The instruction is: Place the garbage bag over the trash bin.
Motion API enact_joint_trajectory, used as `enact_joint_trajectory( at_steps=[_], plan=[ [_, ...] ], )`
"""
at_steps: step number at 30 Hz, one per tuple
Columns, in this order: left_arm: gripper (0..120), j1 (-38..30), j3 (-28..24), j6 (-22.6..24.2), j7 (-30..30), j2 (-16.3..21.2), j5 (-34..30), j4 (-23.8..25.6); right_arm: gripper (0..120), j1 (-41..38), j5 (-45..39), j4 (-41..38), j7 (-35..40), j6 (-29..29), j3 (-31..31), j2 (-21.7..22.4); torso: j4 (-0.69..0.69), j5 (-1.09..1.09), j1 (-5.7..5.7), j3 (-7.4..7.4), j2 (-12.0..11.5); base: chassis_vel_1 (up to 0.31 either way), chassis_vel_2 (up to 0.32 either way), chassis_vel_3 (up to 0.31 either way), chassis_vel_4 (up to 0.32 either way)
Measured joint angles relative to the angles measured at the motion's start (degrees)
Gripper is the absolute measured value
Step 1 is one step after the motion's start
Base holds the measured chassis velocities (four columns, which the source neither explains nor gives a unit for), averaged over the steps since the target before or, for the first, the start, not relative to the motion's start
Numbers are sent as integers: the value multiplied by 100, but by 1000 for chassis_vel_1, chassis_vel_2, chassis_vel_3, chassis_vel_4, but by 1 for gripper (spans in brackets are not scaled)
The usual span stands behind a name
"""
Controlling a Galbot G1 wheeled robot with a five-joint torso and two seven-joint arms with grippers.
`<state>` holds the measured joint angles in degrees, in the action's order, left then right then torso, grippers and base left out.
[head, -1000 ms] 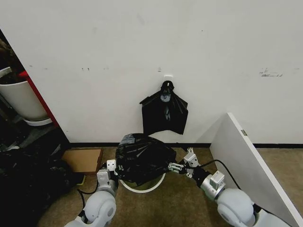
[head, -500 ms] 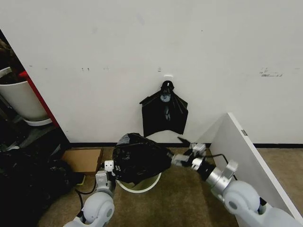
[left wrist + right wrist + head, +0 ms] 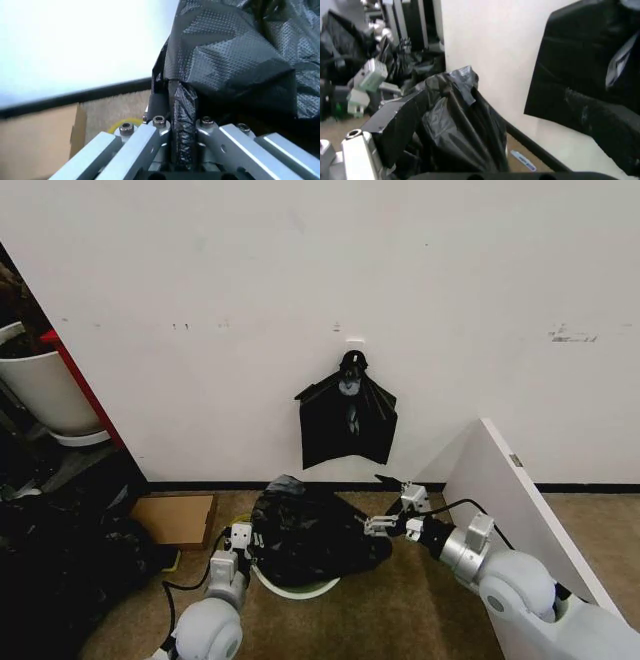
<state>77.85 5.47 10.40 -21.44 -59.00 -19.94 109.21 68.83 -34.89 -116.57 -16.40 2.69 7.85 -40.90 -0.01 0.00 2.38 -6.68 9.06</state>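
**Black bag sits on the bin, both tools at its sides**

Other stuff first. A flat bunch of black bags (image 3: 347, 423) hangs on the wall, right above the work spot. A white board (image 3: 520, 525) leans on the robot's right side, close to the right arm. A brown cardboard box (image 3: 177, 518) lies on the floor by the wall, on the robot's left. More to the left there is a big white tub (image 3: 45, 392) w/ a red edge, and a pile of dark things on the floor below it.

The trash bin (image 3: 296, 588) stands on the brown floor near the wall. Just a bit of its pale rim peeks out at the front. The garbage bag (image 3: 310, 525) lies on top of it, crinkly and puffed up, covering most of the rim.

The left tool (image 3: 181, 123) is at the bag's left side, beside the bin. It is clamped on a twisted fold of the bag; the plastic runs right btw. its metal fingers (image 3: 150, 137).

The right tool (image 3: 390, 520) is at the bag's right edge, touching it. It is wide open, not pinching the plastic.
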Motion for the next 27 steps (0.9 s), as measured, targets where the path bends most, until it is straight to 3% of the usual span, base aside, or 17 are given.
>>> enact_joint_trajectory(
  at_steps=[7, 17, 20, 21, 23, 27],
  plan=[
    [0, 41, -48, -276, 339, 116, 724, -1, 100, -609, 241, 153, 37, 352, -525, 0, 1, -1, 0, 0, 0, 0, 0, 0, 0],
    [0, 208, -51, -431, 415, 133, 963, 57, 91, -1150, -118, 621, 122, 580, -1164, -176, 0, 0, 0, 0, 0, 0, 0, 0, 0],
    [0, 260, -50, -452, 410, 109, 977, 62, 80, -1202, -155, 758, 93, 588, -1234, -188, 0, -1, 0, 0, 0, 0, 0, 0, 0],
    [0, 278, -50, -459, 383, 99, 955, 62, 71, -1214, -160, 862, 60, 588, -1258, -200, 0, 0, 0, 0, 0, 0, 0, 0, 0],
    [0, 282, -50, -459, 373, 99, 933, 62, 70, -1214, -161, 893, 53, 589, -1262, -199, 0, 0, 0, 0, 0, 0, 0, 0, 0],
    [0, 278, -51, -457, 352, 103, 868, 75, 52, -1188, -173, 969, 34, 565, -1245, -186, 0, 0, 0, 0, 0, 0, 0, 0, 0]
  ],
)
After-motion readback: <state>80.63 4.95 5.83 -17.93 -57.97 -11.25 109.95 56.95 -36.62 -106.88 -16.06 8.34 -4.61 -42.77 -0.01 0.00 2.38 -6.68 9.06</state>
